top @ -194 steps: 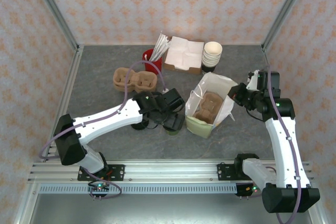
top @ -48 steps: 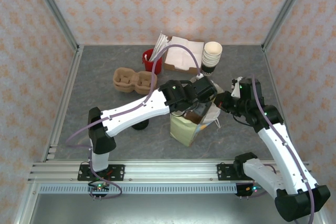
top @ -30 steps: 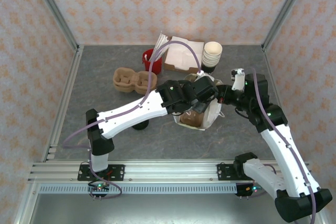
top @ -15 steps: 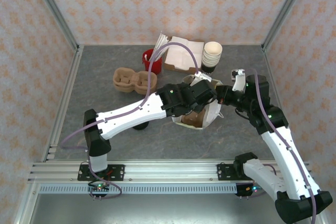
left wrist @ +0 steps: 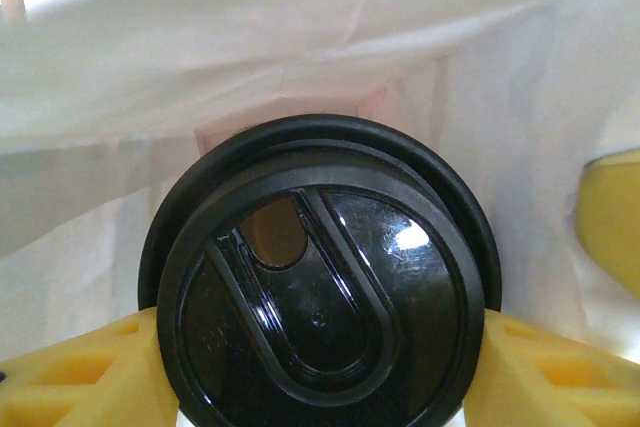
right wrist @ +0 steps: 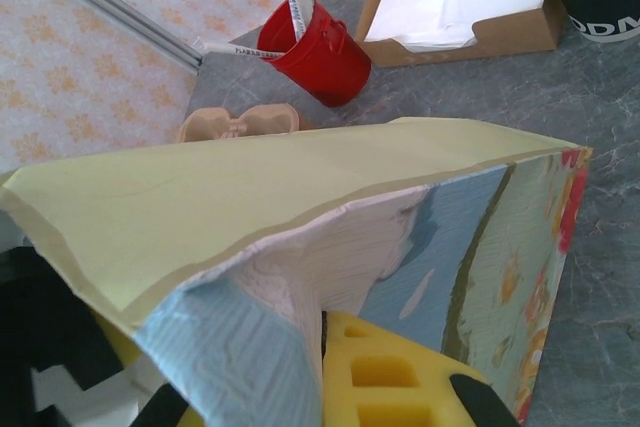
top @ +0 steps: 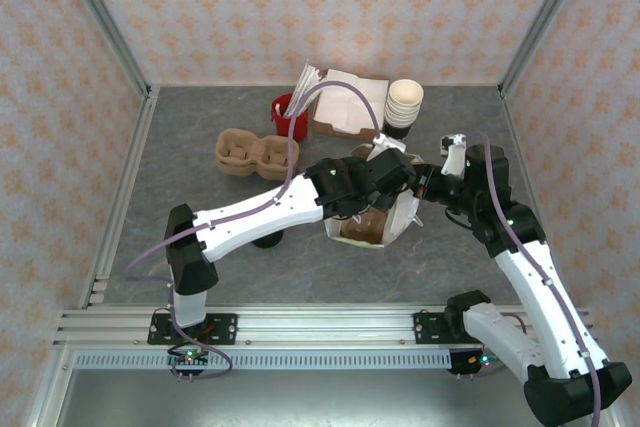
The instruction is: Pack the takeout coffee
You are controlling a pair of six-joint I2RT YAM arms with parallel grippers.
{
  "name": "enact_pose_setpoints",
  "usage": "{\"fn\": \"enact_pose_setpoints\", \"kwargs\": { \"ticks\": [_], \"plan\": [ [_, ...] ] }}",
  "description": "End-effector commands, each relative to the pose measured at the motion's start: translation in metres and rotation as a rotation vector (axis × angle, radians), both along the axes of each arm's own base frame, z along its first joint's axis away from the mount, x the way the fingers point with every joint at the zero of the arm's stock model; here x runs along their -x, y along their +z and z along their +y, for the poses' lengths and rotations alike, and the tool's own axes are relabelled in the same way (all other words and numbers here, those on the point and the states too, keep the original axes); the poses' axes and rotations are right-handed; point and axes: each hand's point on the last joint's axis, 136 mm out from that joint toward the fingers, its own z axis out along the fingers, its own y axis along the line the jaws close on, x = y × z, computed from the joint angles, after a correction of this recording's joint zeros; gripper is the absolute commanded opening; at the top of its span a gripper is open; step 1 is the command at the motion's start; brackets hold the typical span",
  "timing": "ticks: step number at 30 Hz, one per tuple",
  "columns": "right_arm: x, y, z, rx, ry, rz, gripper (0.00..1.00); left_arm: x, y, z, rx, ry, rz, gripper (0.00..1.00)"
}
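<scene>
On a grey, marbled table [top: 190, 137] boxed in by walls [top: 300, 7] papered in a pale orange flower pattern, the left gripper [left wrist: 318, 372] clasps the coffee [left wrist: 320, 277] between its yellow pads, down inside the white-lined paper bag [top: 392, 227]. The right gripper [top: 427, 187] is pinched tight on the bag's rim.

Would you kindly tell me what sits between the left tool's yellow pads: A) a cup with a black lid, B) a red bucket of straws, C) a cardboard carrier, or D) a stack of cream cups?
A: the left wrist view shows the takeout coffee, black lid towards the camera, flanked by the yellow pads of the left tool, with the white inside of the paper bag behind it.
</scene>
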Motion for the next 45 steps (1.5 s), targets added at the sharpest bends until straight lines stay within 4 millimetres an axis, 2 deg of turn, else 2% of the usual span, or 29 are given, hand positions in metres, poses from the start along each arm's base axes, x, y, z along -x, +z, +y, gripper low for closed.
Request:
{"fn": "enact_pose_setpoints", "kwargs": {
  "ticks": [1, 13, 14, 19, 26, 27, 32, 39, 45],
  "plan": [
    [0.000, 0.005, 0.004, -0.036, 0.001, -0.011, 0.00, -0.006, -0.014, 0.003, -0.014, 0.033, 0.018, 0.65],
    [0.000, -0.010, 0.006, -0.065, -0.007, 0.051, 0.00, -0.011, -0.034, 0.008, -0.017, 0.055, 0.061, 0.65],
    [-0.001, -0.011, 0.006, -0.067, -0.010, 0.055, 0.00, -0.013, -0.048, 0.006, -0.040, 0.058, 0.076, 0.65],
    [0.000, -0.014, 0.005, -0.070, -0.020, 0.070, 0.00, -0.018, -0.050, 0.002, -0.018, 0.057, 0.081, 0.65],
    [-0.007, -0.020, -0.008, -0.081, -0.134, 0.115, 0.00, -0.012, -0.043, 0.005, 0.000, 0.041, 0.101, 0.64],
    [-0.008, -0.019, -0.009, -0.085, -0.145, 0.113, 0.00, -0.009, -0.029, 0.008, 0.027, 0.035, 0.092, 0.64],
    [-0.016, -0.023, -0.016, -0.096, -0.203, 0.137, 0.00, 0.001, -0.015, 0.018, 0.071, 0.031, 0.096, 0.65],
    [-0.020, -0.021, -0.010, -0.130, -0.180, 0.156, 0.00, 0.005, -0.014, 0.019, 0.085, 0.023, 0.102, 0.64],
    [-0.016, -0.015, 0.000, -0.137, -0.100, 0.133, 0.00, -0.004, -0.020, 0.007, 0.085, 0.017, 0.106, 0.65]
  ]
}}
